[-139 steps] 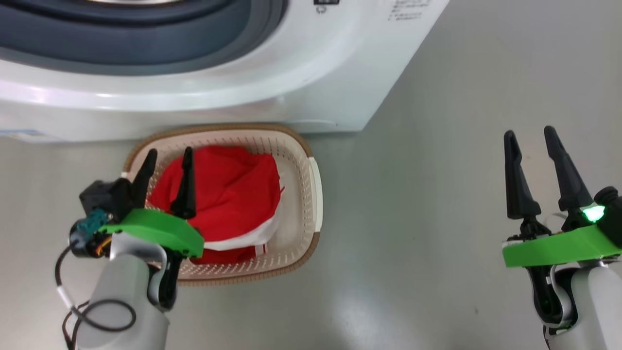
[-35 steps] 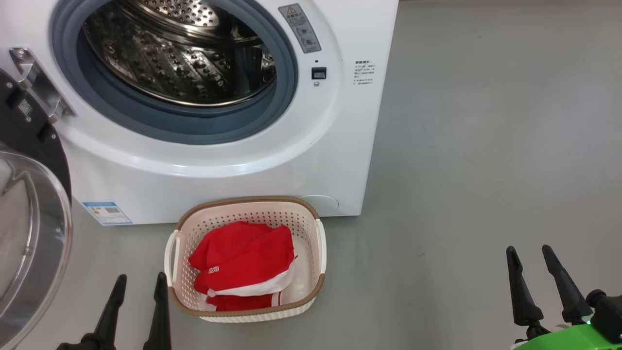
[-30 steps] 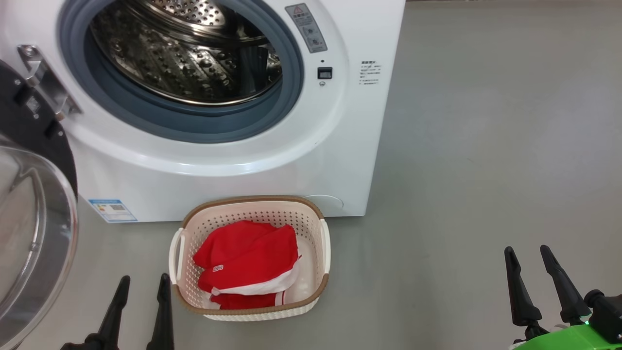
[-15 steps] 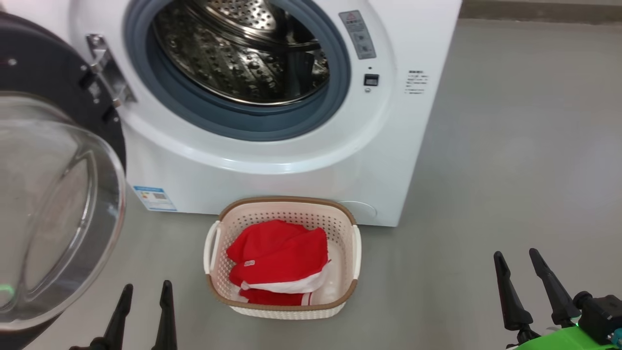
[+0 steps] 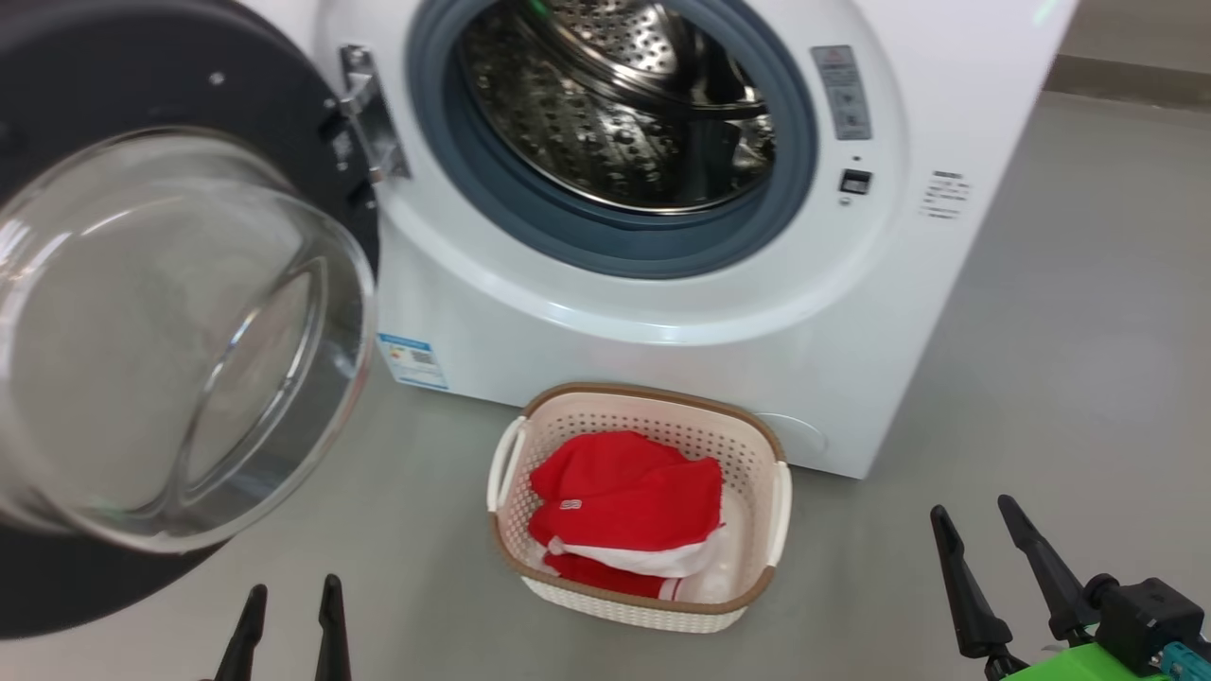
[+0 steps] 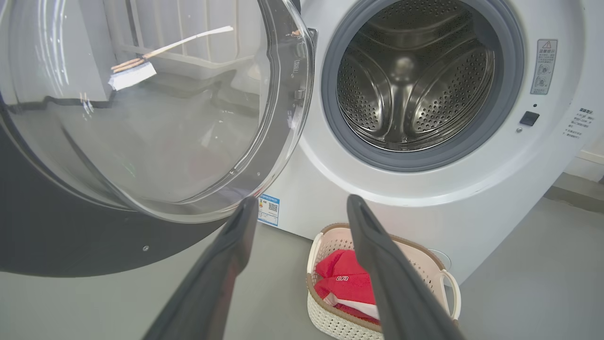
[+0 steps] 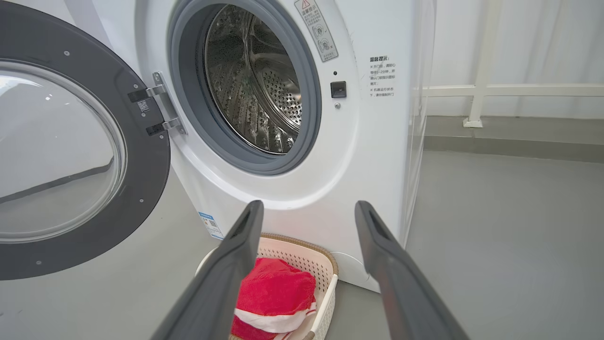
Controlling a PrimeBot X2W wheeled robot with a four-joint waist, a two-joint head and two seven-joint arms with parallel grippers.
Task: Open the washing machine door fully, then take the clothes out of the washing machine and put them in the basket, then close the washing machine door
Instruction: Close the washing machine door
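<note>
Red white-trimmed clothes (image 5: 629,497) lay in the cream perforated basket (image 5: 653,392); the left gripper (image 5: 291,591) and right gripper (image 5: 972,511) hung wide apart, empty. We judged it best to push the round black-rimmed glass washing machine door (image 5: 180,322) by its rim, not the bowl, until latched. Its latch edge was cut off, the steel drum (image 5: 624,123)'s front floor hidden.

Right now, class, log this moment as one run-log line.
door: open | clothes: in basket | drum: bare steel visible | left gripper: open, empty | right gripper: open, empty | remaining: close door
</note>
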